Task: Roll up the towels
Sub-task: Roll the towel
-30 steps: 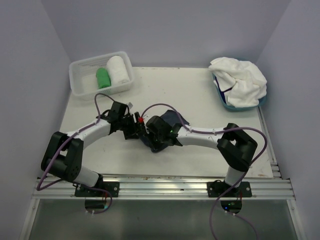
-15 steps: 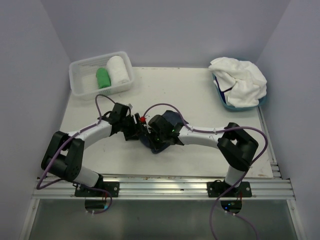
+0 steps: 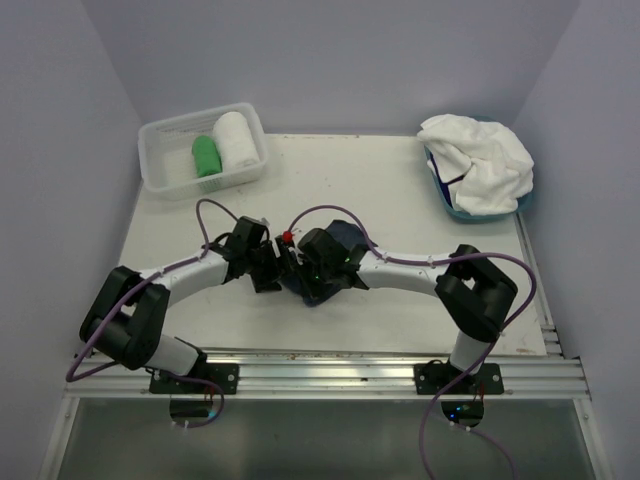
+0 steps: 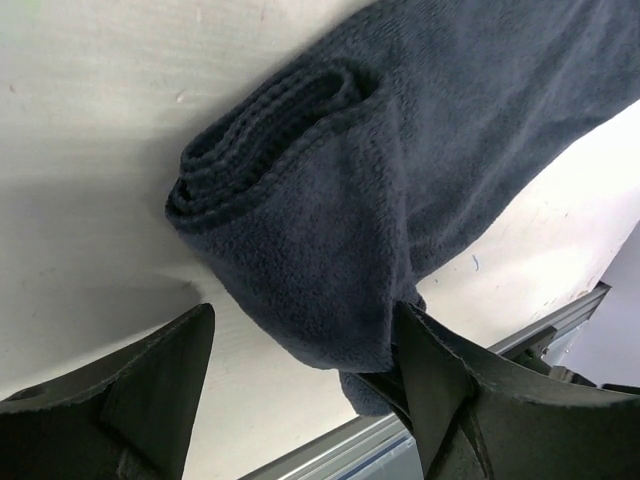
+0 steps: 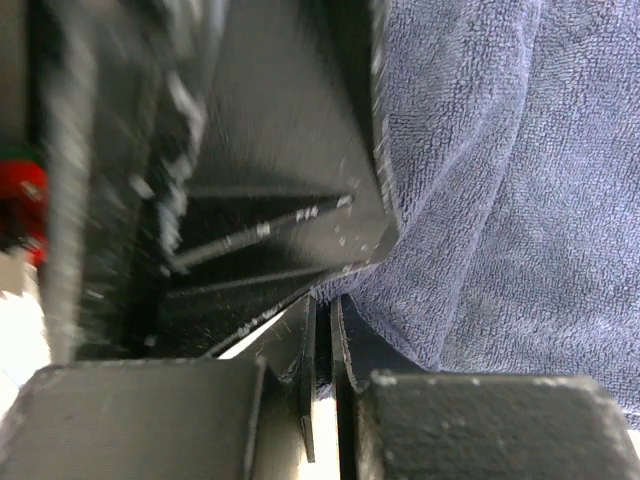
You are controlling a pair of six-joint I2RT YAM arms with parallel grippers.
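A dark navy towel (image 4: 400, 170), partly rolled into a thick coil at one end, lies on the white table mid-front (image 3: 344, 236). My left gripper (image 4: 305, 345) stands open astride the roll's lower end, and the cloth touches its right finger (image 4: 470, 400). It sits just left of the towel (image 3: 281, 272). My right gripper (image 5: 322, 335) is shut, its tips pushed against a fold of the navy towel (image 5: 500, 200) from the other side (image 3: 304, 272). No cloth shows between its fingers. A green rolled towel (image 3: 205, 157) and a white one (image 3: 235, 140) lie apart.
The two rolled towels lie in a clear white basket (image 3: 165, 135) at the back left. A light blue tub (image 3: 452, 207) at the back right holds a heap of white towels (image 3: 480, 160). The metal rail (image 3: 330, 365) runs along the near table edge.
My left gripper has slid nearer, onto the towel's rolled end, and its jaws have spread a little. The right gripper has stayed shut in place.
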